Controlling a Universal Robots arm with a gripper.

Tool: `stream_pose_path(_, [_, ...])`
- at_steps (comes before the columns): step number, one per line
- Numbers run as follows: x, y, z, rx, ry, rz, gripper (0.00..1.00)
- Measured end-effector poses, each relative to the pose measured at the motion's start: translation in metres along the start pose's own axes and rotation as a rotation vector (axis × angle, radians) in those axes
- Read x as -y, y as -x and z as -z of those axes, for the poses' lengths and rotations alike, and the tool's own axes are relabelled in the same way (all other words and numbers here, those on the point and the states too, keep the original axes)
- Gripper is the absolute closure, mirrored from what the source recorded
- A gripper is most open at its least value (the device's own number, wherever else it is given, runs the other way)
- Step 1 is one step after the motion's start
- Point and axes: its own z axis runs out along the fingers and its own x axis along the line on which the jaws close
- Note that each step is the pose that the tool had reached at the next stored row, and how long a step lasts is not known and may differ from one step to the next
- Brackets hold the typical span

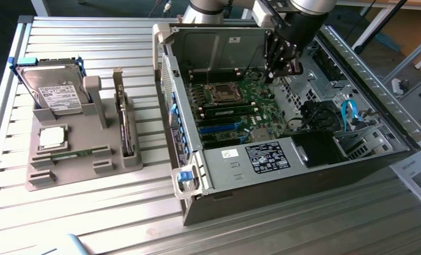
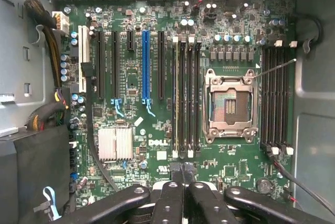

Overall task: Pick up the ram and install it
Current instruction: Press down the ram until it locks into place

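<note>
**Now: fingers closed, ram in its slot**

Your gripper (image 2: 183, 181) is pinched fully together, empty, above the Dell motherboard (image 2: 157, 130) inside the computer case (image 1: 231, 183). Close by, the ram stands in a slot on the board.

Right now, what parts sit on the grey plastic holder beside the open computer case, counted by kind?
Silver labelled hard drive: 1
Square silver processor chip: 1
Flat green circuit-board strip: 1
Thin dark board on edge: 1
Total: 4
</note>
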Motion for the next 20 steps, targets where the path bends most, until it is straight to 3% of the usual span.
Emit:
stream_pose_path(4, [-0.0002, 0.0, -0.0128, -0.0001, 0.0, 0.0, 0.9])
stream_pose_path(20, [-0.0009, -0.001, -0.0474, -0.0001, 0.0, 0.0, 0.9])
